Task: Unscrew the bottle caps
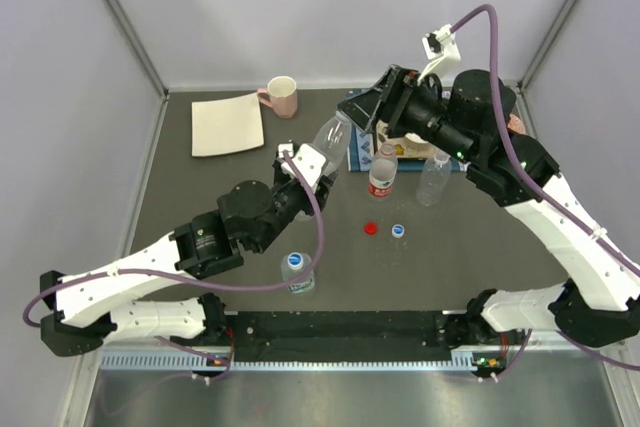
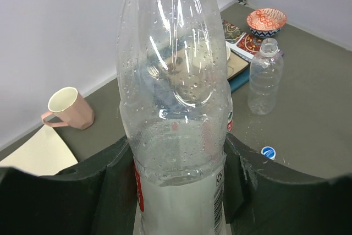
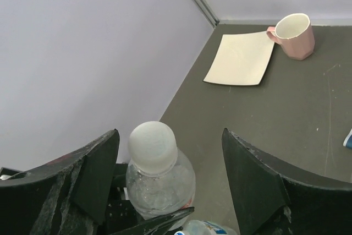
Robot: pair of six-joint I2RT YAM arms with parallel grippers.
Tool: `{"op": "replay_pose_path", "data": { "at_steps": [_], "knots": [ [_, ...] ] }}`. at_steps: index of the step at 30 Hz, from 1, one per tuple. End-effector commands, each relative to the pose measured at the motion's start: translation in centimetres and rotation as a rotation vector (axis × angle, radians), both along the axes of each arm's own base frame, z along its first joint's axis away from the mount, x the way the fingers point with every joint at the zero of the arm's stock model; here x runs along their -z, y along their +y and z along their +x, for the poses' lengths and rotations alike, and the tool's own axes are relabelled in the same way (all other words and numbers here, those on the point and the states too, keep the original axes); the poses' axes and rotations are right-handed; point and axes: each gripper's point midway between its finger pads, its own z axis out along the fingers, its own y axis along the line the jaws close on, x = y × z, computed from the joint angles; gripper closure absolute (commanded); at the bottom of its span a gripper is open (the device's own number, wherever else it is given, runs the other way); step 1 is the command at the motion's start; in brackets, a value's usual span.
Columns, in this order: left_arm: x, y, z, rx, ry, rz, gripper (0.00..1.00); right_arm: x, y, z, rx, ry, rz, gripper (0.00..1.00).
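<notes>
Now, left end effector [image 2: 176, 164] clamping the bottle [image 2: 176, 81], we centre the cap [image 3: 152, 146] inside our open right end effector [image 3: 169, 135].

bottle [image 2: 176, 108] neck cropped, book [image 2: 250, 42] mostly hidden

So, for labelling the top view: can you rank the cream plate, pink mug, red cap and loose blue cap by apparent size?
1. cream plate
2. pink mug
3. red cap and loose blue cap: they look alike, so no ranking between them.
</notes>
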Motion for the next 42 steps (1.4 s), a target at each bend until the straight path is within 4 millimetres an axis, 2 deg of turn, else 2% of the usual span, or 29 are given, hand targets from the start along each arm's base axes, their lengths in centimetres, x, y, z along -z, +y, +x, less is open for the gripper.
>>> {"op": "replay_pose_path", "data": {
  "at_steps": [1,8,12,17,18,20,23,25,27,29,30,32,33,34,37,42],
  "knots": [
    [-1.7,0.4,0.3,-0.036,-0.043,-0.055,0.56,-1.4,0.4,0.1,0.003,-0.02,0.03,0.27],
    [-1.5,0.3,0.3,-0.032,-0.042,-0.054,0.56,-0.7,1.0,0.3,-0.007,-0.016,0.019,0.42],
    [-1.6,0.4,0.3,-0.033,-0.045,-0.054,0.56,-0.2,1.5,0.3,-0.027,-0.009,0.011,0.6],
    [-1.8,0.5,0.3,-0.038,-0.049,-0.061,0.55,0.7,2.3,-0.1,-0.081,0.007,-0.006,0.76],
    [-2.0,0.5,0.3,-0.036,-0.051,-0.066,0.55,0.9,2.3,-0.2,-0.086,0.006,-0.009,0.88],
    [-2.2,0.6,0.2,-0.033,-0.053,-0.071,0.55,1.5,2.6,-0.5,-0.116,0.002,-0.03,1.0],
    [-2.7,0.8,-0.2,-0.011,-0.053,-0.092,0.55,1.6,2.5,-1.4,-0.164,-0.044,-0.065,1.0],
    [-2.8,0.3,-0.9,0.057,-0.047,-0.101,0.55,0.9,2.0,-2.4,-0.2,-0.113,-0.089,1.0],
    [-3.3,-1.1,-3.7,0.306,-0.019,-0.132,0.55,-0.6,2.1,-6.1,-0.397,-0.253,-0.11,1.0],
    [-3.8,-1.7,-6.2,0.48,0.028,-0.181,0.54,-1.0,1.7,-7.9,-0.473,-0.311,-0.115,1.0],
    [-4.0,-2.0,-8.0,0.635,0.037,-0.179,0.54,-1.6,1.3,-10.1,-0.562,-0.38,-0.113,1.0],
    [-4.4,-1.9,-9.7,0.748,0.107,-0.234,0.54,-1.6,1.0,-11.9,-0.645,-0.428,-0.11,1.0],
    [-4.8,-1.8,-10.0,0.791,0.109,-0.246,0.54,-1.6,0.6,-13.9,-0.741,-0.47,-0.1,1.0],
    [-4.8,-2.0,-11.4,0.872,0.137,-0.249,0.54,-1.8,0.5,-14.8,-0.781,-0.501,-0.086,1.0],
    [-5.1,-2.2,-13.5,1.005,0.163,-0.247,0.54,-1.9,-0.2,-17.0,-0.873,-0.549,-0.056,1.0],
    [-5.8,-2.1,-15.6,1.153,0.191,-0.25,0.53,-2.3,-1.2,-19.8,-1.006,-0.604,-0.028,1.0]
  ]
}}
